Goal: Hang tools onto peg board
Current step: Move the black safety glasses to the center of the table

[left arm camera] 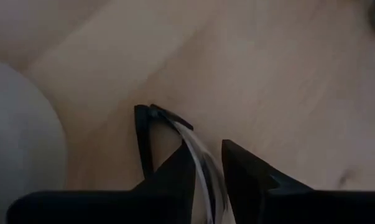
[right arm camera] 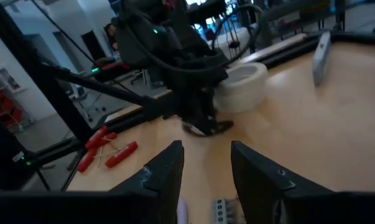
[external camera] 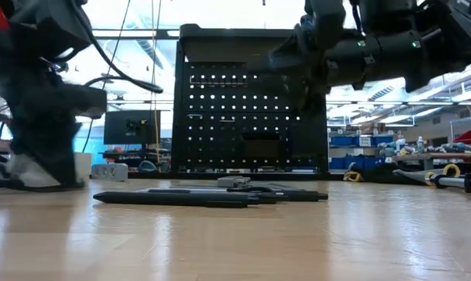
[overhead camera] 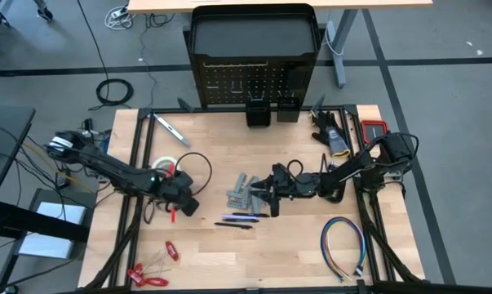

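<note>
The black peg board (overhead camera: 252, 77) stands upright at the table's far edge. My left gripper (overhead camera: 187, 204) points steeply down at the bare wood left of centre, fingers apart (left arm camera: 206, 146). A thin black bent piece (left arm camera: 145, 134) lies at one fingertip; the right wrist view shows it under that gripper (right arm camera: 207, 128). My right gripper (overhead camera: 258, 196) reaches level from the right, open (right arm camera: 206, 149), over the grey metal pieces (overhead camera: 241, 192). Dark pens (overhead camera: 237, 219) lie flat just nearer. A white tape roll (overhead camera: 166, 163) and a black cable loop (overhead camera: 198, 167) lie beside my left arm. My left gripper has the thin black bent piece (left arm camera: 145, 134) right at one fingertip, with that piece down on the wood. I cannot tell whether the finger touches it.
A silver bar tool (overhead camera: 170, 129) lies at the far left and red-handled tools (overhead camera: 148, 276) at the near left. A multicoloured wire loop (overhead camera: 343, 245) lies near right. A red case (overhead camera: 374, 129) and dark items (overhead camera: 331, 135) are at the far right. Two black bins (overhead camera: 270, 110) stand before the board.
</note>
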Robot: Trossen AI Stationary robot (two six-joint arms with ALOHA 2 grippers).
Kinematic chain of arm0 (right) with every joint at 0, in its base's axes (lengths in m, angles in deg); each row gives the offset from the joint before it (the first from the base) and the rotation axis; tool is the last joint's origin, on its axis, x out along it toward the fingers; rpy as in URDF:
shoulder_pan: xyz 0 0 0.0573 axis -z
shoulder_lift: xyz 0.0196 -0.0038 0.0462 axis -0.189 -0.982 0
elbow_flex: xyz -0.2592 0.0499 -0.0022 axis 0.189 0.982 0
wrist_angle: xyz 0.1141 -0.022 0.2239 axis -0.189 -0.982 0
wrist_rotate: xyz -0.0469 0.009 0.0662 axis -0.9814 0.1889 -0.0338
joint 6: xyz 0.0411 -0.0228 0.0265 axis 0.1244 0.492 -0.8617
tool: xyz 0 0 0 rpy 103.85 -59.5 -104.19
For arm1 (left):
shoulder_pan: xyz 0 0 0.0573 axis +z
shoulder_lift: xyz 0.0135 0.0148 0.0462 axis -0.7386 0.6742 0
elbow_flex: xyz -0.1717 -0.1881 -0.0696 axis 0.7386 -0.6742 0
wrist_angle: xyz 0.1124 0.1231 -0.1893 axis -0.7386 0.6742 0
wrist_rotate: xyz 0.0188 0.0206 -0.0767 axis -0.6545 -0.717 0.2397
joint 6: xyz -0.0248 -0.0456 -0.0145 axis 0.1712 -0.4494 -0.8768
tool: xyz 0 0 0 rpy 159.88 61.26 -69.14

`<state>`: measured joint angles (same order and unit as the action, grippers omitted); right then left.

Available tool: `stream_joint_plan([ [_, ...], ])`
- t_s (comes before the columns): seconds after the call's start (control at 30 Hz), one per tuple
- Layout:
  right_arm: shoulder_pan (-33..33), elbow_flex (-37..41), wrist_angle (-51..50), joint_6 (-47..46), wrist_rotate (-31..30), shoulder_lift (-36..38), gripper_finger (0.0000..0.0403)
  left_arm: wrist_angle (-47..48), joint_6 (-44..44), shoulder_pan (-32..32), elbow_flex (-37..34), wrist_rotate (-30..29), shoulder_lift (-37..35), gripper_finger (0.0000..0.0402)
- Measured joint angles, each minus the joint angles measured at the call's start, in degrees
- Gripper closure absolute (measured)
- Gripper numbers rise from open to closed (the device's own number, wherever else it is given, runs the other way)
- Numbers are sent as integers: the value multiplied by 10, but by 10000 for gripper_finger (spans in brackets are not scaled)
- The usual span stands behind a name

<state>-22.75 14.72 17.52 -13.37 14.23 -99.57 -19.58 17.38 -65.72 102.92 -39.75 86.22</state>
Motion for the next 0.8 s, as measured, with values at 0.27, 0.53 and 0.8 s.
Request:
stream_joint_plan([
  [0.27,-8,-87,-99,45,-5,0,267,-65,45,34,39,-91,37,384],
  [0.53,-16,-178,-336,34,-60,-10,259,-221,103,93,42,-134,37,377],
  [0.8,-20,-196,-351,5,-78,-56,218,-269,88,152,42,-129,37,326],
])
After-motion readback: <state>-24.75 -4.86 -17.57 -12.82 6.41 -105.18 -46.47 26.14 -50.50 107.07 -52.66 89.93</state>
